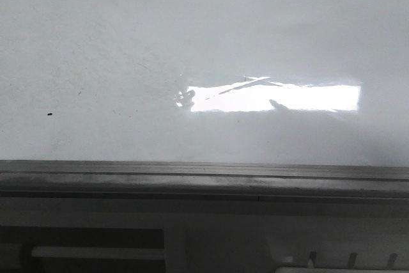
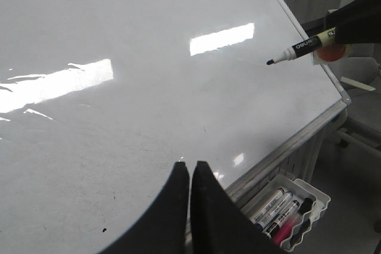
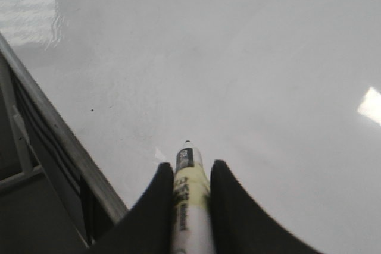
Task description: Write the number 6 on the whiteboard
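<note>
While you look through the front view, you see the whiteboard [image 1: 204,43] filling most of the frame, glossy and white, with a bright glare streak [image 1: 275,98] right of centre and a tiny black dot [image 1: 50,114] far to the left. Its grey metal edge rail [image 1: 204,172] runs across below. No drawn 6 shows on the board, and neither arm appears here.

From the left wrist view, you see the left gripper [image 2: 191,173] with its jaws pressed together and nothing between them, hanging over the board near the rail. Across the board, the marker [image 2: 297,48] juts out from the right arm's dark gripper, black tip bare and pointing at the white surface; whether it touches you cannot tell. Below the rail, a white tray [image 2: 292,209] holds several spare markers.

From the right wrist view, you see the right gripper [image 3: 190,173] with its jaws clamped on the marker's yellowish barrel, tip aimed at the board beside the rail. The surface around the tip carries no line.
</note>
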Robot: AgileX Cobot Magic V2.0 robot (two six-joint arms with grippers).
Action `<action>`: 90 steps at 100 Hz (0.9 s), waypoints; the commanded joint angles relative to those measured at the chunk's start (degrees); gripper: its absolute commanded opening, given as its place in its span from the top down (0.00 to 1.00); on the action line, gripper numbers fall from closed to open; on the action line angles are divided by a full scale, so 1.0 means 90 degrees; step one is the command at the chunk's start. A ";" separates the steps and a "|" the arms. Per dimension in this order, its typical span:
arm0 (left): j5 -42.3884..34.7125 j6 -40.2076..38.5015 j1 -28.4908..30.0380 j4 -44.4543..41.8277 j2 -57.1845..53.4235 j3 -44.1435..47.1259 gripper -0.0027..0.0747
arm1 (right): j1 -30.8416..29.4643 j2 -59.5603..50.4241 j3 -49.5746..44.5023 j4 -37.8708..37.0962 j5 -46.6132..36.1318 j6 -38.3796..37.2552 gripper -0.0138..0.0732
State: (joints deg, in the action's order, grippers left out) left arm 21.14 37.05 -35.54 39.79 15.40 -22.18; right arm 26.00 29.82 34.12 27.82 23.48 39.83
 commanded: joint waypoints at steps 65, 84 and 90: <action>-0.0394 -0.0034 0.0020 0.0160 0.0044 -0.0168 0.99 | -0.0035 0.1698 -0.0070 0.0268 -0.2087 -0.0024 0.89; -0.0359 -0.0034 0.0020 0.0160 0.0044 -0.0168 0.99 | -0.0035 0.1892 -0.0070 0.0268 -0.2507 -0.0024 0.89; -0.0359 -0.0034 0.0020 0.0160 0.0044 -0.0168 0.99 | -0.0035 0.1970 -0.0070 0.0268 -0.2526 -0.0024 0.89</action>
State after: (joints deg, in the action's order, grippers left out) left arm 21.14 37.05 -35.54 39.79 15.40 -22.18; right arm 26.00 46.83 32.14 29.51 5.68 39.53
